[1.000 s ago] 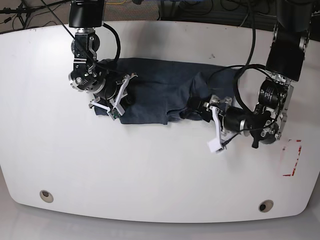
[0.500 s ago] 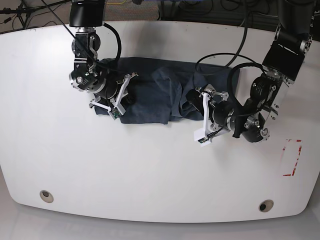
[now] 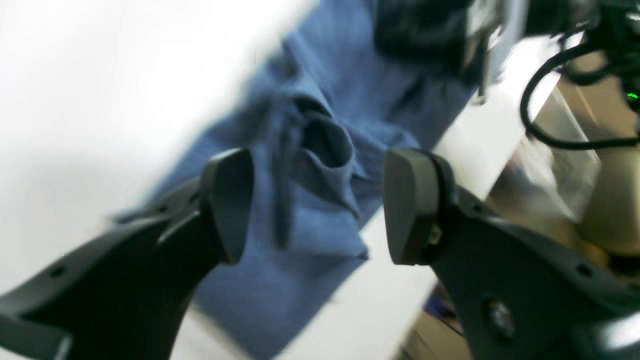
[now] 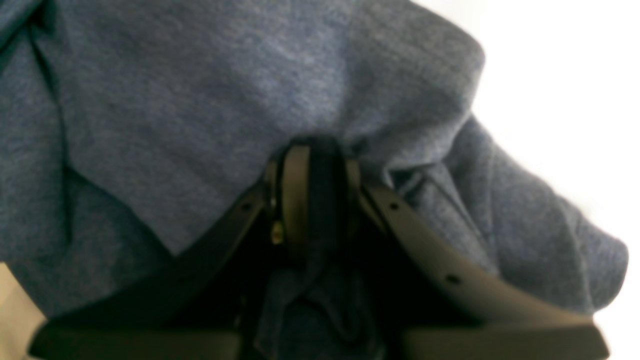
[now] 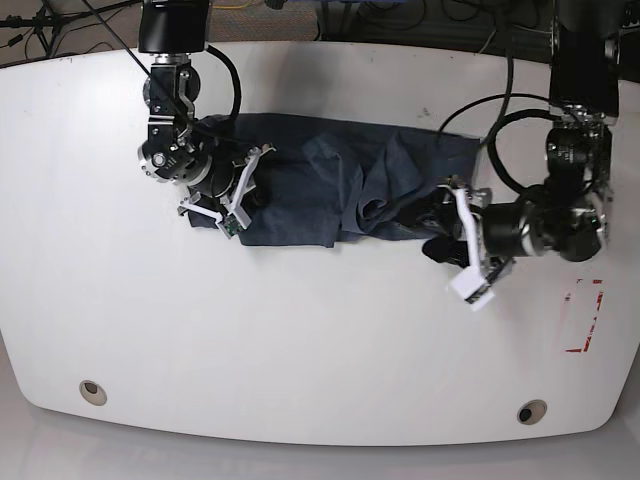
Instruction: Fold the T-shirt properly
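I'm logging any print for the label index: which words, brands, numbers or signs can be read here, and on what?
None readable.
T-shirt: no lettering or tag shows in any view.
Red marks on the table near its edge: a drawn outline, not text.

My two arms are black, built from rounded motor housings and blocky links, entering from the top of the base view. Glossy black cables loop beside each arm. My left tool (image 3: 317,205) has two matte black fingers (image 3: 227,202) with flat, rounded dark grey pads and small round holes along their sides; a screw head shows lower right in its wrist view. My right tool (image 4: 312,200) has the same black fingers, with a small brass-coloured screw near the tip. White plastic brackets are fixed beside both tools in the base view.
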{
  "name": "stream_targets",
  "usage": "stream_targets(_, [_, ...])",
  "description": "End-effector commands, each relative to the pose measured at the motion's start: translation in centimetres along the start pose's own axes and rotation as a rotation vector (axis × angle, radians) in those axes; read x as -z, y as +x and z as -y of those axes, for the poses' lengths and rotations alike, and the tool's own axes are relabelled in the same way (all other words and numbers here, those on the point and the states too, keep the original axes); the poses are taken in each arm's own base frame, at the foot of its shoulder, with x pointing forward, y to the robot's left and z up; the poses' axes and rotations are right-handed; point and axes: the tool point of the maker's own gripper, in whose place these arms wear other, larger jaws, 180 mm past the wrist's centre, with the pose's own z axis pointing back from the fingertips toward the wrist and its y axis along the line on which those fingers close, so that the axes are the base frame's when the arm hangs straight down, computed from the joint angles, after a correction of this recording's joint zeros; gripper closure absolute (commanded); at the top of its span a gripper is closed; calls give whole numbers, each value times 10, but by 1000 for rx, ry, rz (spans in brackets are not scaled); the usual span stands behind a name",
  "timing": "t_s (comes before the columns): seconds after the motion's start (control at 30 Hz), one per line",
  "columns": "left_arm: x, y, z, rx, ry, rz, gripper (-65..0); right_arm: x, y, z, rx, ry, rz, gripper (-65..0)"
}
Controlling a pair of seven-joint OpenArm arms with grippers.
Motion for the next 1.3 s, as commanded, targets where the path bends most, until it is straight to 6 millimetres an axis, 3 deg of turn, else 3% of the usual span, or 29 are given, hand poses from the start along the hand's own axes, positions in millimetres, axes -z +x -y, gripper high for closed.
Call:
stream_targets(0.0, [-22, 17, -4, 48, -7, 148, -379, -3, 5, 4, -20, -10, 3, -94])
stream_targets(0.23, [-53, -7, -47, -59, 113, 279, -379, -3, 5, 4, -20, -10, 3, -94])
stream_targets(0.37, [-56, -30, -75, -128, 246, 192, -379, -3, 5, 4, -21, -11, 2, -94])
stream_targets(0.5, [-59, -51, -94, -82, 361, 82, -379, -4, 6, 4, -23, -12, 3, -94])
stream_targets(0.8, [-52, -75, -102, -14, 440, -46, -379, -16, 36, 0, -68, -41, 65, -100])
stream_targets(0.97, [-48, -79, -104, -20, 460, -64, -379, -36, 62, 1, -125, -86, 99, -106])
stream_targets(1.13, [-49, -88, -103, -33, 458, -80, -379, -51, 101, -22, -208, -90, 164, -231])
stream_targets(1.27, [-81, -98, -115, -48, 536, -91, -379, -51, 124, -58, -306, -27, 192, -388])
